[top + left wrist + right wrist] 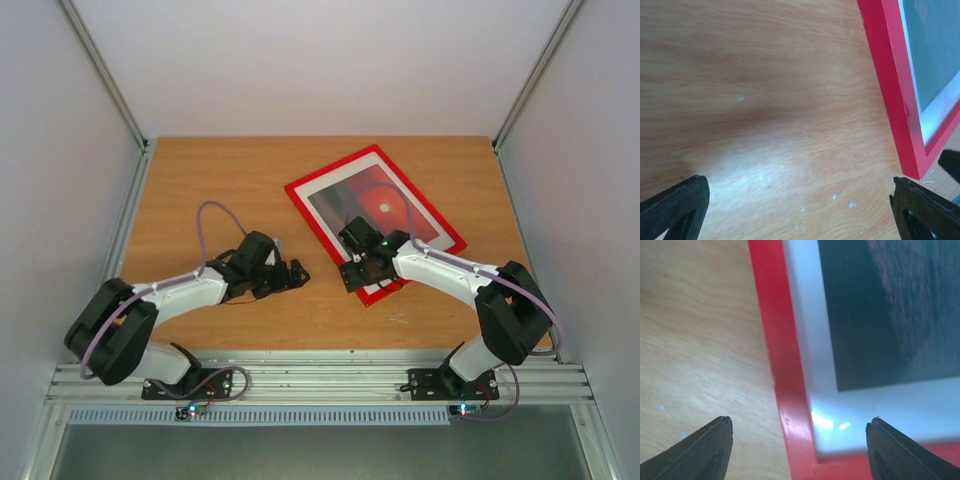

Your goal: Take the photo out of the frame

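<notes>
**Top view.** The frame, bright red, lies flat on the wooden table. It sits right of centre and is turned so that one corner points toward the arm bases. The photo sits inside it, face up: red sky, pale sun, white margin all round, darker toward the near corner. We see the R gripper over that near corner, its forearm reaching in from the right. The L gripper is low over bare wood, left of the frame and apart from it, pointing toward it.

**L-wrist view.** L gripper w/ fingers spread wide, one at each lower corner of the view. Only table lies between them. The frame runs down the right side and ends at a corner that appears just above the right-hand finger. The photo shows only as a grey-green sheen inside its white margin.

**R-wrist view.** R gripper, fingers likewise wide apart, straddling a corner of the frame. One finger is over the table, the other over the white margin by the bottom rail. The photo appears dark here and is seated in the frame. Nothing is pinched. We cannot tell whether the fingertips touch the frame.
</notes>
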{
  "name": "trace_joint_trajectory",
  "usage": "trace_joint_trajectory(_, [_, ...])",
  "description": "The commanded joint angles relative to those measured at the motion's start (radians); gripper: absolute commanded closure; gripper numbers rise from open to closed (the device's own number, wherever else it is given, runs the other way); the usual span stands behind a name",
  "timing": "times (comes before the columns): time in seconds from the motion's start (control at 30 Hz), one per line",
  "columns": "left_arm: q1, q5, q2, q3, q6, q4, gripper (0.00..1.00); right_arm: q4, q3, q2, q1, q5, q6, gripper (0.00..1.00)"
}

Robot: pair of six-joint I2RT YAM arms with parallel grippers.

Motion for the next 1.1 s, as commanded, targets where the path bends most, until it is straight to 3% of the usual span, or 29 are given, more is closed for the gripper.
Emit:
trace_joint_trajectory(0.0, [-0.058,-0.05,0.103,0.111,-0.015,0.062,0.01,-0.007,-0.076,-0.081,-0.042,0.048,0.025,0.26])
trace_joint_trajectory(0.27, [-0.139,-0.184,0.311,0.339,0.001,-0.02,0.01,0.041,-0.209,-0.242,-0.182,0.095,0.091,0.21])
trace_joint_trajectory(0.53, [-0.155,-0.327,0.481,0.517,0.058,-0.123,0.01,0.091,-0.281,-0.329,-0.196,0.13,0.103,0.19])
trace_joint_trajectory(0.57, [-0.155,-0.346,0.494,0.53,0.063,-0.133,0.01,0.094,-0.284,-0.332,-0.196,0.126,0.102,0.07])
trace_joint_trajectory(0.6, [-0.156,-0.362,0.506,0.544,0.068,-0.143,0.01,0.098,-0.289,-0.336,-0.196,0.119,0.099,0.02])
trace_joint_trajectory(1.07, [-0.202,-0.538,0.64,0.72,0.157,-0.284,0.01,0.105,-0.327,-0.402,-0.197,0.14,0.114,0.01])
